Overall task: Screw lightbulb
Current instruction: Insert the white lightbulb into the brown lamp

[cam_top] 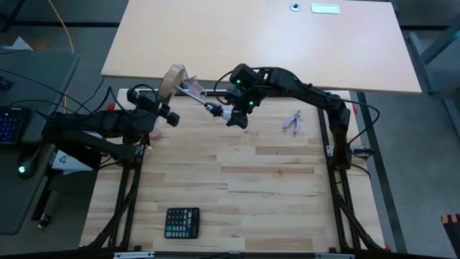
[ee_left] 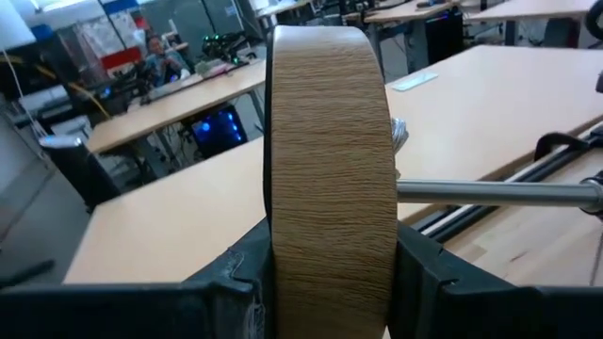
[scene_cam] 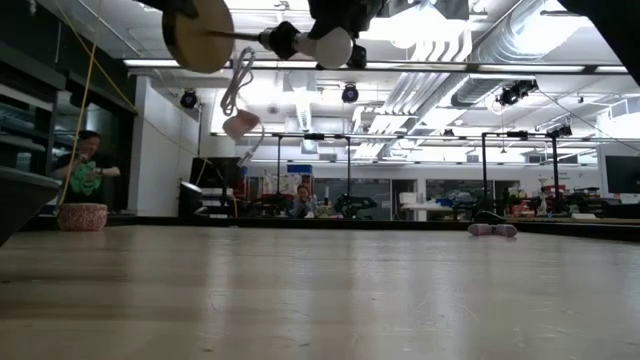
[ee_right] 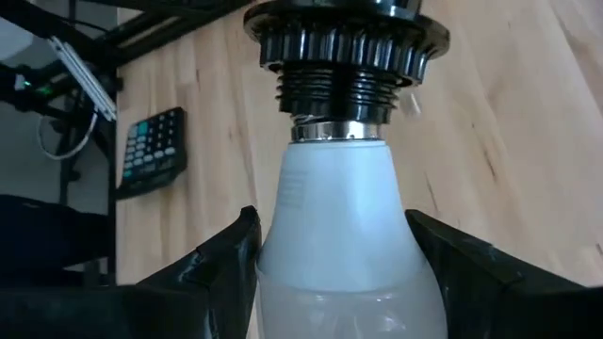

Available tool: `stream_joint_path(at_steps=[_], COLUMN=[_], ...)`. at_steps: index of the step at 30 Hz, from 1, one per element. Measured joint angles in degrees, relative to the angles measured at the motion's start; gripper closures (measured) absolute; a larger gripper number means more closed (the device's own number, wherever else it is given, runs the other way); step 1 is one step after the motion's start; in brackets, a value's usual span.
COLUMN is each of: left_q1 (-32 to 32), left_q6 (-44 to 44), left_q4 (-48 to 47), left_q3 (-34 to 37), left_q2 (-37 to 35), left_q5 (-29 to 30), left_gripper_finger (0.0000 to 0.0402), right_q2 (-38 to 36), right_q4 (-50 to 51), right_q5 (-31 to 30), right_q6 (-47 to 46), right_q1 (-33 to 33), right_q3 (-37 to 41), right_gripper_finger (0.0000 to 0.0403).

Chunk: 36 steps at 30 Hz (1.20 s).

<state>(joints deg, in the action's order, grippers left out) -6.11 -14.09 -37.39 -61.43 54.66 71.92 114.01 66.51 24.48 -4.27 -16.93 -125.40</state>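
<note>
Right gripper (ee_right: 334, 273) pinching lightbulb (ee_right: 339, 226) — metal base nearly buried in black socket (ee_right: 344, 47), thin silver band showing. Left gripper (ee_left: 325, 282) clamps wooden disc (ee_left: 330, 160). Final turns left, release.

Workshop benches (scene_cam: 420, 205) under ceiling lights (scene_cam: 300, 65)
</note>
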Motion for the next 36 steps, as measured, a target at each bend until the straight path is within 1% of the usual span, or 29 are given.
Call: stream_joint_path(at_steps=[7,13,16,19,23,26,30,34,36], left_q1=[-0.33,-2.21,-3.07,-3.50,-3.73,-3.74,-3.82,-3.92,-4.33], left_q6=[-8.96,-9.13,-7.85,-4.77,-0.92,2.17,5.70,8.39,10.18], left_q4=[-0.33,0.46,0.68,0.92,1.40,1.68,2.04,3.86,4.53], left_q3=[0.03,0.02,-0.04,-0.18,-0.33,-0.35,-0.35,-0.37,-0.35], left_q2=[0.04,0.06,0.02,-0.01,-0.31,-0.40,-0.97,-2.17,-2.59], left_q5=[-0.56,1.19,2.78,3.86,3.77,3.35,-0.29,-5.76,-6.60], left_gripper_finger=[0.0281,0.0281,0.0281,0.0281,0.0281,0.0281,0.0281,0.0281,0.0281], right_q2=[-0.23,-0.19,-0.08,-0.02,0.14,0.14,0.23,0.23,0.23], right_q4=[0.14,-0.28,-1.45,-2.81,-3.74,-3.67,-1.32,0.08,0.89], right_q5=[5.68,13.80,16.43,17.72,22.34,24.58,29.63,34.54,36.50], right_q6=[-3.02,-5.79,-7.79,-8.68,-8.53,-7.52,-5.91,-5.12,-4.76], right_q1=[-0.34,-1.84,-2.76,-3.81,-5.11,-5.58,-5.95,-5.92,-5.76], right_q3=[-0.16,-0.20,-0.20,-0.15,-0.07,-0.04,0.00,0.02,0.02], right_gripper_finger=[0.0172,0.0172,0.0172,0.0171,0.0171,0.0171,0.0171,0.0171,0.0171])
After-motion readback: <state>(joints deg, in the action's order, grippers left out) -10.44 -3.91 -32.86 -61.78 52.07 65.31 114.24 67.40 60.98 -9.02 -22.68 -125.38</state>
